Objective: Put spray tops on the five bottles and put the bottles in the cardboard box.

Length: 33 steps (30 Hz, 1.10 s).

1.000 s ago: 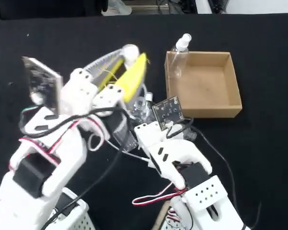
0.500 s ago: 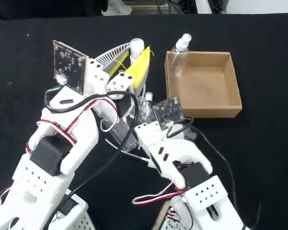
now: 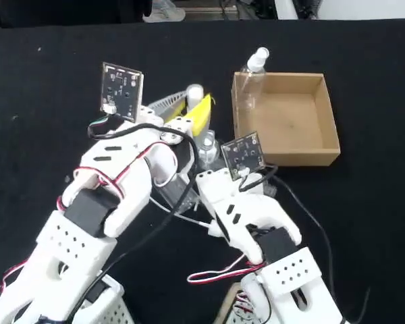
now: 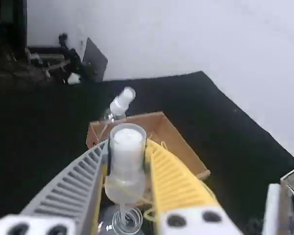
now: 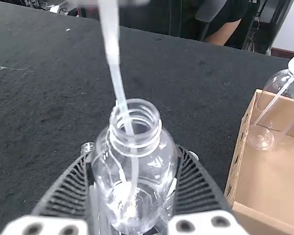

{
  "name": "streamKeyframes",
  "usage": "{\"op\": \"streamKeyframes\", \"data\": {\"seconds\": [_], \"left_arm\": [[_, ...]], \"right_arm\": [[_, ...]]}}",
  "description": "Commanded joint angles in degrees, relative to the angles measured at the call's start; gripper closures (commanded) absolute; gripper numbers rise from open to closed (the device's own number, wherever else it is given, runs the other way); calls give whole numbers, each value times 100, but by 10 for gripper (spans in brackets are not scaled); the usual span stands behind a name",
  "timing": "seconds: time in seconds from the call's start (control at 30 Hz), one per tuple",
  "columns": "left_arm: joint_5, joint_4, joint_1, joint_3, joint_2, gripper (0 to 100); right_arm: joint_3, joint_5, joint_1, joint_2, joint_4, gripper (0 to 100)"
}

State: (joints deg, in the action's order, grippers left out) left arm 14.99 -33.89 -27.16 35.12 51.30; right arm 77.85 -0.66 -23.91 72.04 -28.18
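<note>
My left gripper, with one grey and one yellow finger, is shut on a white spray top; in the high view the spray top sits above the open bottle. Its dip tube runs down into the neck of a clear bottle. My right gripper is shut on that upright bottle, just left of the cardboard box. One capped bottle leans in the box's far left corner, and this capped bottle also stands out in the right wrist view.
A black cloth covers the table. White perforated arm bases stand at the near edge. Cables trail between the two arms. The box floor is bare apart from the leaning bottle.
The left arm moved down, bringing the spray top over the held bottle; its tube now enters the neck. The right arm barely moved.
</note>
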Motion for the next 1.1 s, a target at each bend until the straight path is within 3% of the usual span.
{"op": "streamKeyframes", "data": {"seconds": [0.0, 0.27, 0.67, 0.9, 1.07], "left_arm": [[237, 193, 31, 163, 35, 965], [264, -220, 75, 277, 88, 739], [211, -229, 910, 611, 1758, 758], [-862, -211, 154, 760, 1389, 758], [-1055, -220, 13, 549, 818, 758]], "right_arm": [[-127, -35, 149, 127, 0, 988], [-136, -35, 132, 127, 9, 988], [-136, -35, 132, 127, 9, 988], [-136, -35, 132, 127, 9, 988], [-136, -35, 141, 127, 9, 988]]}}
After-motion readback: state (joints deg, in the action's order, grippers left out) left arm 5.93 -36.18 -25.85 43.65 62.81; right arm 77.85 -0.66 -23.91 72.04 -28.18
